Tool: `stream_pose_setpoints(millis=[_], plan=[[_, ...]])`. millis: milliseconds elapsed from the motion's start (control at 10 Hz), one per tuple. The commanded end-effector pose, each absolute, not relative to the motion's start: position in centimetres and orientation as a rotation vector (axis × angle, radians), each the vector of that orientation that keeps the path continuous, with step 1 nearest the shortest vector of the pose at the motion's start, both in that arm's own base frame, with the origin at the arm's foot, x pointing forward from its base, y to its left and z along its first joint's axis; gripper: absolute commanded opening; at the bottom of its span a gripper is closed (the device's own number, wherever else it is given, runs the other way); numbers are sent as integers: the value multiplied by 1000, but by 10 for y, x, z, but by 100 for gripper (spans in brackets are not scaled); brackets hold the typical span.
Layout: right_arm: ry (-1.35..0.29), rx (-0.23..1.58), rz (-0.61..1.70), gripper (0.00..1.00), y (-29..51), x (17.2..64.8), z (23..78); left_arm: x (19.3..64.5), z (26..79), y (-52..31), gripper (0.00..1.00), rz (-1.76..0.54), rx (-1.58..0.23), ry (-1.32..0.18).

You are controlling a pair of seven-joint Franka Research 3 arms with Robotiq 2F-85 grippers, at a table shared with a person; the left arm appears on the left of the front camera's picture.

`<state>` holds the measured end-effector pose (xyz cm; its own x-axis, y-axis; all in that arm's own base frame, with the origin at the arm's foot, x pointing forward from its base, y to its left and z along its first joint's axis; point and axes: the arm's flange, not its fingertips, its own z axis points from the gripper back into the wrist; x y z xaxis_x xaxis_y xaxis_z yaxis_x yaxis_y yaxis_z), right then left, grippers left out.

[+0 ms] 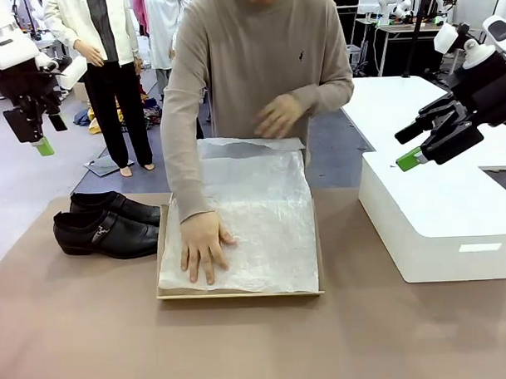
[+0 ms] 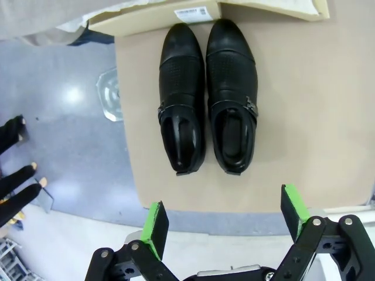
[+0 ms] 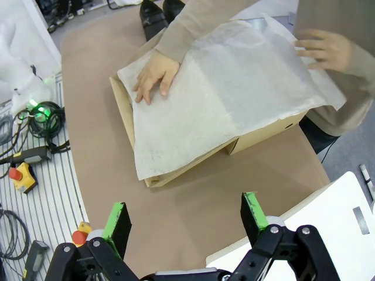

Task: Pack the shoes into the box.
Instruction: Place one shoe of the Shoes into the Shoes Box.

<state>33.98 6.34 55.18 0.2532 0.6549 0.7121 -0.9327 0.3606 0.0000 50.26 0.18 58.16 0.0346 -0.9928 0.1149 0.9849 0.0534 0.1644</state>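
1. the left gripper (image 1: 45,137) hangs high over the robot's left edge of the table (image 1: 91,328), its jaws spread wide with nothing between them.
2. in the left wrist view the same gripper (image 2: 225,219) looks straight down on the shoes (image 2: 208,96), green pads well apart and well above them.
3. the right gripper (image 1: 408,147) hovers over the white box (image 1: 437,225) on the robot's right, jaws also wide and holding nothing.
4. in the right wrist view this gripper (image 3: 186,221) points toward the box (image 3: 263,133), well short of it.
5. the shoes (image 1: 104,224) stand side by side on the table, outside the box (image 1: 240,295) and just beside its left wall, toes pointing at it.
6. both are upright, and a strap with a small metal buckle crosses each.
7. the box sits in the middle of the table, between the shoes and the white box.
8. white tissue paper (image 1: 263,231) lies spread over the box top and hides its inside; in the right wrist view the sheet (image 3: 234,82) overhangs the near wall.
9. the person at the far side presses one hand (image 1: 205,245) flat on the paper near the corner closest to the shoes.
10. the other hand (image 1: 277,115) is at the paper's far edge, fingers loosely curled.
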Motion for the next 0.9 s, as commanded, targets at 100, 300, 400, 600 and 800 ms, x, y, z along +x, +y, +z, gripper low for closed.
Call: stream_pose_setpoints(millis=[100,300,400,600,800], plan=[[-717,491,1160,100,63,343,552,498,585,3,100,-1528,29,-233],[-717,491,1160,100,63,343,552,498,585,3,100,-1528,29,-233],[-717,491,1160,100,63,343,552,501,583,2,100,-1520,44,-222],[-717,491,1160,100,63,343,552,519,580,3,100,-1507,121,-197],[-717,491,1160,100,63,343,552,538,574,8,100,-1532,163,-198]])
